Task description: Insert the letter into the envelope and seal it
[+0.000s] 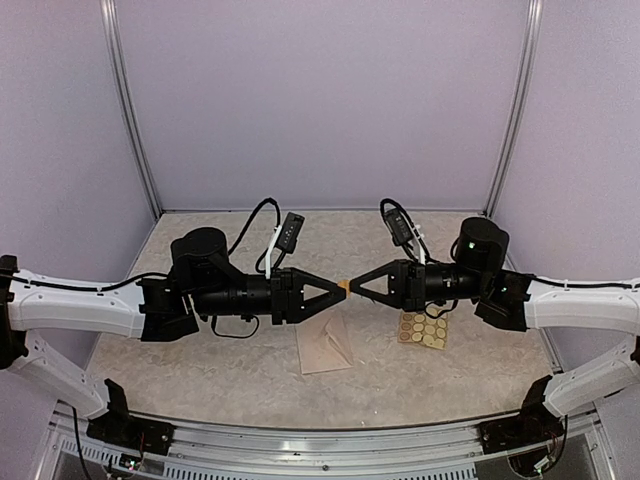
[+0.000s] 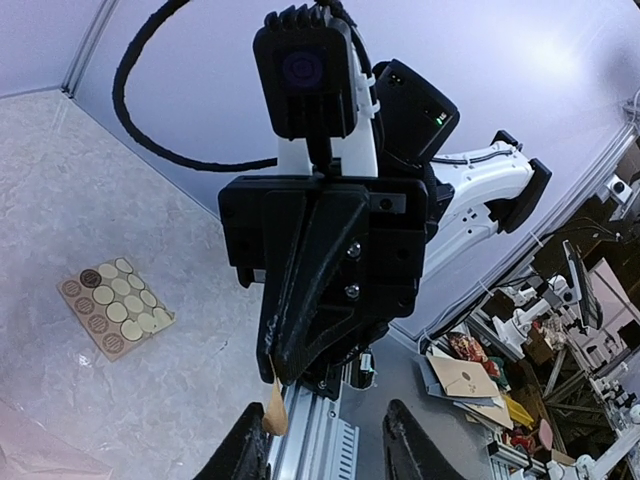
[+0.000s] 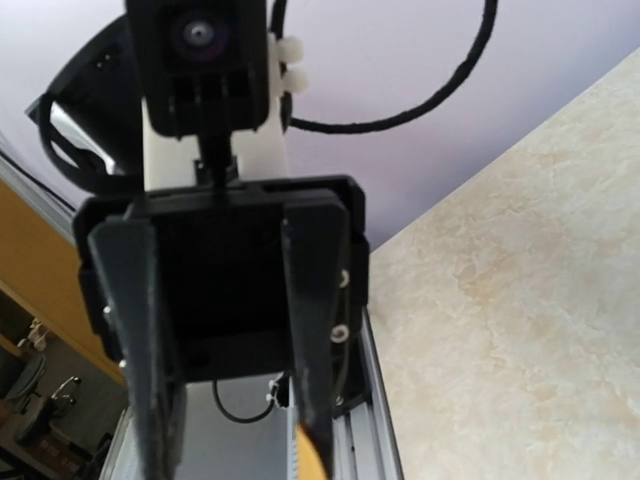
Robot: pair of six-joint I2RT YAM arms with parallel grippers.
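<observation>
Envelope (image 1: 325,348) is lying flat near the middle of the tabletop (image 1: 200,370). Right tool (image 2: 283,372) is pinching a small tan sticker (image 2: 274,408) with its jaws closed; left tool (image 2: 322,418) is gaping beside it. Left ought to be closing on the free edge before right is releasing.

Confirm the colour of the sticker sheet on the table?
The sticker sheet is tan, with cream and brown round stickers. Best in the left wrist view.
</observation>
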